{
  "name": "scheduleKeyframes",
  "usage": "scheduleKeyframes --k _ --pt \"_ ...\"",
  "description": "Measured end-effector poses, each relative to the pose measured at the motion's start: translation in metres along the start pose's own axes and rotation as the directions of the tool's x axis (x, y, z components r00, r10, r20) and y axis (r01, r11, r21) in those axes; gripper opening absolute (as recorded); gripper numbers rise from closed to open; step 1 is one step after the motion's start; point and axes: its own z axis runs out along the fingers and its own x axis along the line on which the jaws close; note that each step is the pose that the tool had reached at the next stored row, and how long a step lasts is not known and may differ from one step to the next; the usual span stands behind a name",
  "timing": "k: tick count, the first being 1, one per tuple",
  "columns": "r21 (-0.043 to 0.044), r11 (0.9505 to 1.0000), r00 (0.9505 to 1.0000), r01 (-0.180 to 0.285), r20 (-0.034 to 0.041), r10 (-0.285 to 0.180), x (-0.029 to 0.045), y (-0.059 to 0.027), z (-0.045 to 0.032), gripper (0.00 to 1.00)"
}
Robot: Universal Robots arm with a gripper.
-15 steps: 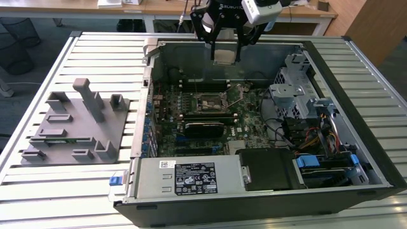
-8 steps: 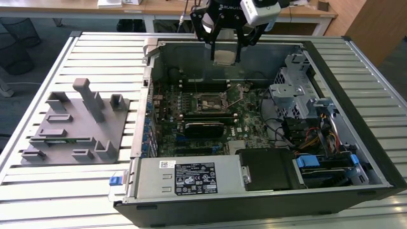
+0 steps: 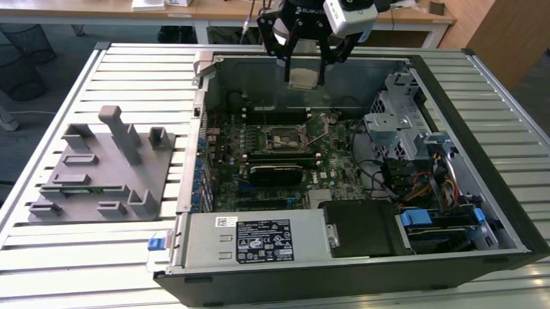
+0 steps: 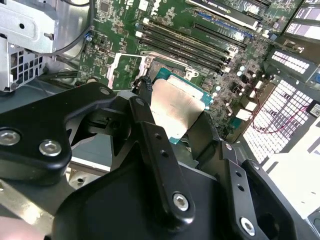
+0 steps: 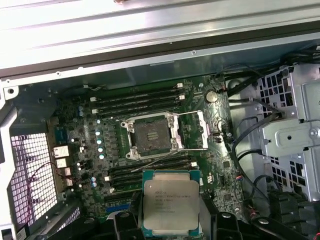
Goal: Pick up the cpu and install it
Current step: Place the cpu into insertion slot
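Hand (image 3: 303, 71) is closed on the cpu (image 3: 302, 80), fingers pinching its opposite edges. Both hang in the air over the far part of the open PC case (image 3: 507, 212), above the motherboard (image 3: 257, 164) and touching nothing else.

In the first wrist view the cpu (image 5: 170, 205) shows its silver lid. The CPU socket (image 5: 151, 136) sits empty beyond it, with the load plate (image 5: 192, 131) flipped open beside it. In the second wrist view the chip (image 4: 177, 107) sits between the black fingers (image 4: 150, 135), metal face out.

The grey fixture block (image 3: 103, 167) is well apart on the slatted table (image 3: 129, 64), at the exterior view's left.

Risks as I see them:
- The grip is on thin edges only. Any slip drops the chip onto the board.
- The chip looks level in the exterior view, but if one corner lands first, socket pins could bend.
- I can't read the notch orientation from here. A wrong rotation means it won't seat.
- The open load plate and its lever sit close to the socket. A finger could snag them on the way down.
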Motion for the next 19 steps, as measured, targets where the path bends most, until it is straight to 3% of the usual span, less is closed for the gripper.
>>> scheduleKeyframes --k 19 --pt "0.0103 0.9981 0.9982 -0.060 0.0025 0.060 0.0001 0.0000 0.0023 0.54"
